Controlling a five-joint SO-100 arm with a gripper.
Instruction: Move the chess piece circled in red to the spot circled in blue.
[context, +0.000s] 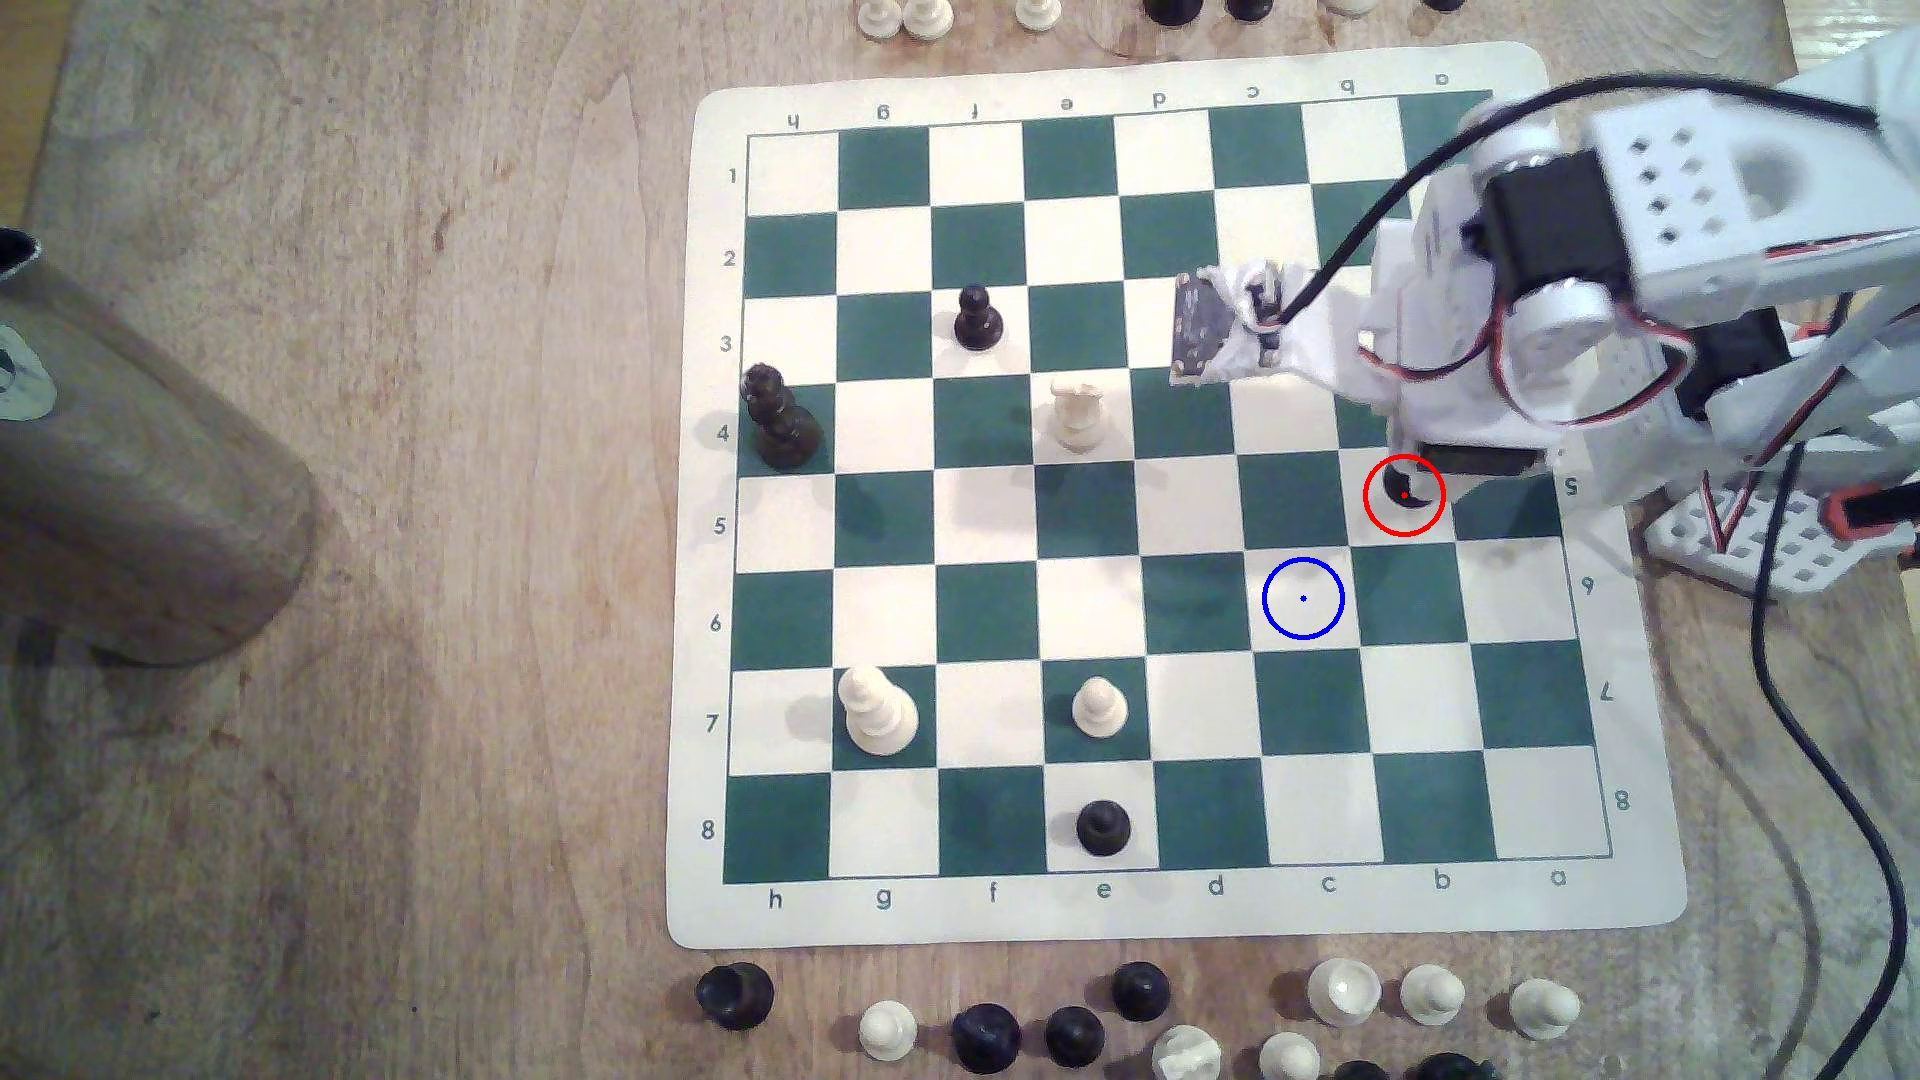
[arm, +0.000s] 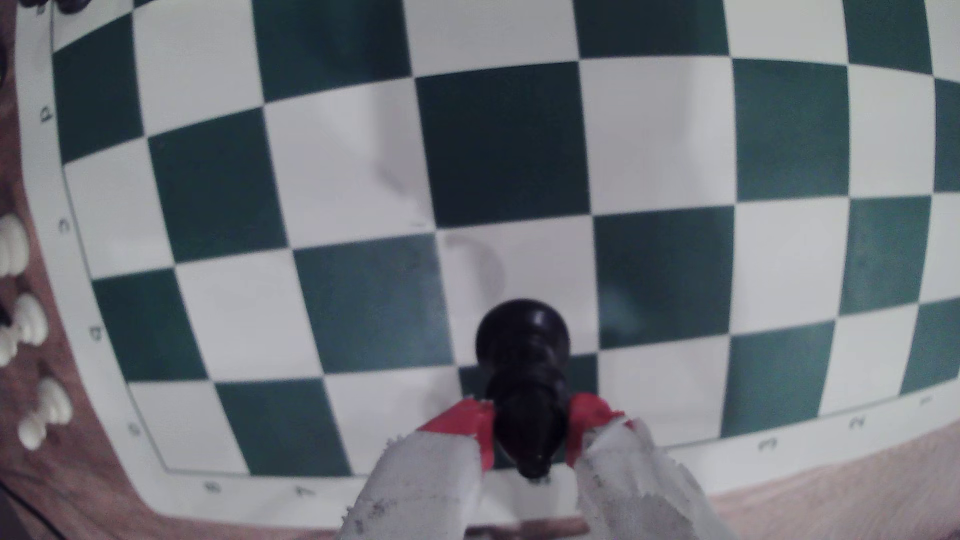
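Black bishop (arm: 524, 384) sits clamped between the gripper's (arm: 530, 431) red-tipped fingers (arm: 467, 420), inside the red ring (context: 1404, 495) near the board's (context: 1174, 914) arm-side edge; the blue-ringed square (context: 1303, 598) lies diagonally adjacent, bare squares surrounding it.

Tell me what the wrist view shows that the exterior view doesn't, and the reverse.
Wrist view: the red-tipped fingers flanking the black bishop, seemingly gripping it. Exterior view: the blue ring diagonally next to the bishop's red-ringed square, a white rook, and the arm covering part of the bishop. Both: the bishop and the green-and-white board.
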